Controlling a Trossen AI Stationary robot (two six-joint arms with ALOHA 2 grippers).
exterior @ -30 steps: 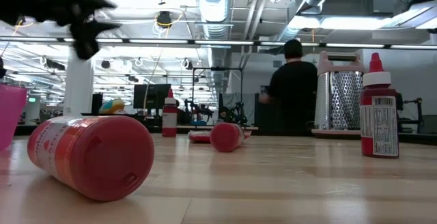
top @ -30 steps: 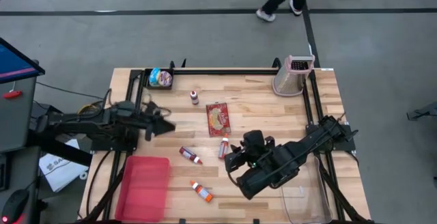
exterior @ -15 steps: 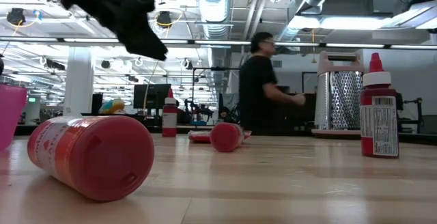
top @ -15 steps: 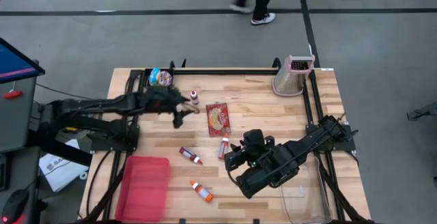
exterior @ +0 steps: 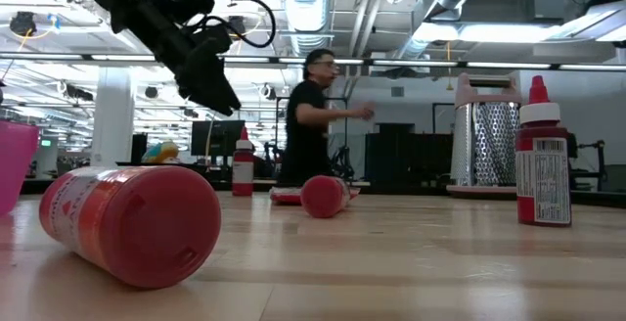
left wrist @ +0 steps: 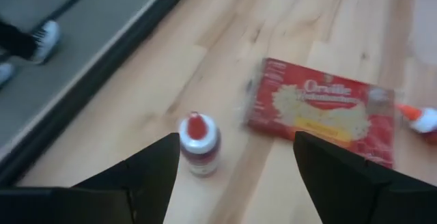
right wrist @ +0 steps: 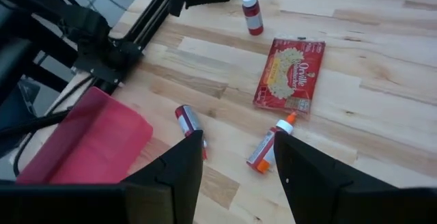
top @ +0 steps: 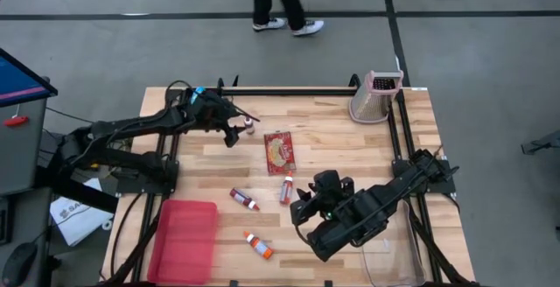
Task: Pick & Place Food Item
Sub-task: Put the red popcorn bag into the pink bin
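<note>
Nothing placed yet: left gripper (top: 234, 132) hovers by the upright small bottle (top: 249, 124) near the worktop's (top: 332, 129) far edge, fingers wide, empty. Right gripper (top: 308, 210) waits mid-worktop, fingers apart, empty. Count: five bottles, one popcorn packet (top: 279, 151), one red tray (top: 184, 239), one grater (top: 376, 97).

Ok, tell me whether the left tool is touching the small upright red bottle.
Apart. In the left wrist view the open left tool has its fingers short of the bottle, with bare wood showing between; the low view shows it raised above the table.
</note>
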